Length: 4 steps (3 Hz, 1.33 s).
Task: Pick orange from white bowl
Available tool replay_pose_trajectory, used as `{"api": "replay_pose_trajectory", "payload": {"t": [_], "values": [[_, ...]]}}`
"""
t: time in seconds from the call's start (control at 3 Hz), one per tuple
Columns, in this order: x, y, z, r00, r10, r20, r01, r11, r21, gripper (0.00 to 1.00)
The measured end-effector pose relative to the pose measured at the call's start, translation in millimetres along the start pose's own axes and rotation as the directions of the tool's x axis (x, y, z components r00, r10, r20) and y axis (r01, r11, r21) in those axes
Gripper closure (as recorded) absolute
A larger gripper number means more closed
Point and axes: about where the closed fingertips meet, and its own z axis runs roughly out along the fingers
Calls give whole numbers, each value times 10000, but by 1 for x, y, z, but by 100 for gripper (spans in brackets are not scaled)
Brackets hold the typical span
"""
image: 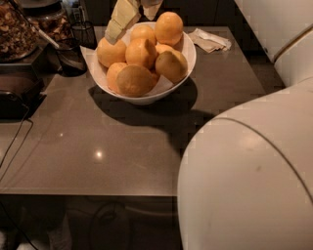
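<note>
The white bowl (146, 99) stands at the back middle of the dark table, lined with white paper and heaped with several oranges. The topmost orange (168, 28) sits at the back right of the pile; others lie in the middle (141, 52) and at the left (110, 51). My gripper (137, 13) comes in from the top edge over the bowl's back left. One cream finger (121, 22) reaches down beside the left orange, the other (151, 7) is just above the pile. The fingers are apart and hold nothing.
My arm's big white shell (254, 176) fills the right front of the view. A crumpled napkin (210, 40) lies right of the bowl. A dark glass jar (14, 29), a black cup (73, 56) with a spoon, and a black device (14, 95) with a cable stand at the left.
</note>
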Motion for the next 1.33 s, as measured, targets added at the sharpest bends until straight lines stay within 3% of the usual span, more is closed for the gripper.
{"api": "replay_pose_trajectory", "payload": {"t": [1.33], "values": [[17, -4, 18, 9991, 125, -403, -124, 9999, 13, 31]]}}
